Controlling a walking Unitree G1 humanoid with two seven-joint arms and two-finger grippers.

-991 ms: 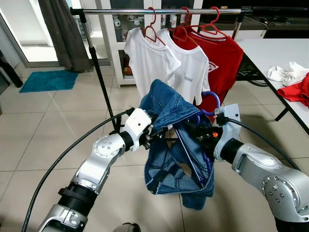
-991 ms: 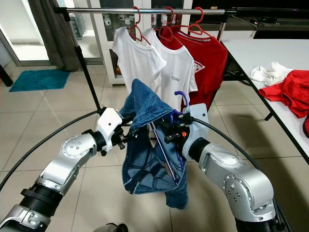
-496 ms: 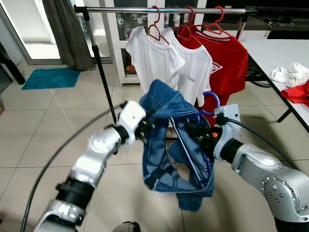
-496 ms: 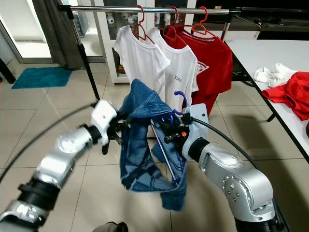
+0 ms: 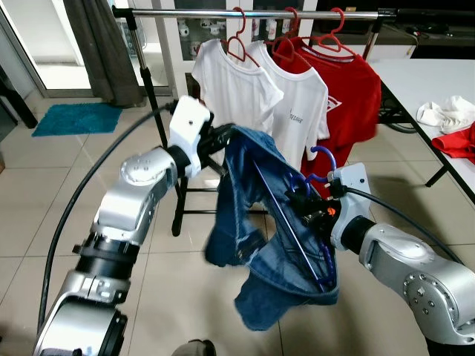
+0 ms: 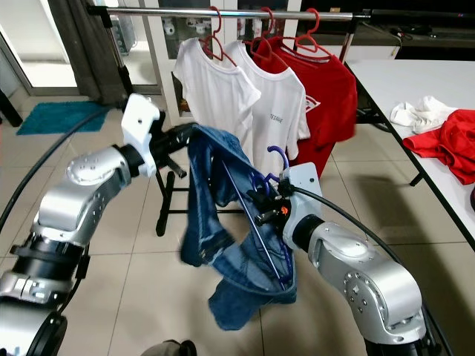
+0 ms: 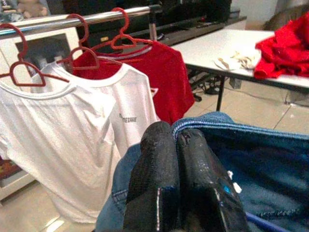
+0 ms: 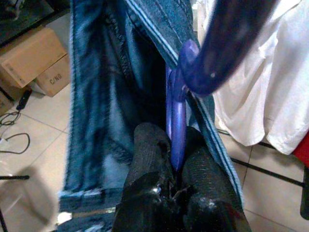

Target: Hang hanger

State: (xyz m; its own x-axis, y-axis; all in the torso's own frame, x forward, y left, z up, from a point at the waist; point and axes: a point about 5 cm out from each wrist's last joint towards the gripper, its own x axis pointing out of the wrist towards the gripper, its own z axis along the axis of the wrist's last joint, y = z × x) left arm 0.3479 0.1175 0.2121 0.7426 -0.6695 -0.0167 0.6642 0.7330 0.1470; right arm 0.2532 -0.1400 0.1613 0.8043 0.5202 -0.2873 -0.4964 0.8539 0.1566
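A steel clothes rail (image 5: 245,14) spans the top of the head views, carrying two white T-shirts (image 5: 236,96) and a red T-shirt (image 5: 355,93) on red hangers (image 5: 237,46). At the right, a white table (image 5: 423,81) holds crumpled white and red cloths. In front of the rail, blue denim jeans (image 5: 260,222) hang between the two arms, draped over a purple hanger (image 5: 315,222) whose hook rises just above the right wrist. The left gripper (image 7: 178,150) is raised near the rail, its fingers pressed together on the jeans' waistband. The right gripper (image 8: 174,159), lower down, pinches the purple hanger's neck between its two fingers.
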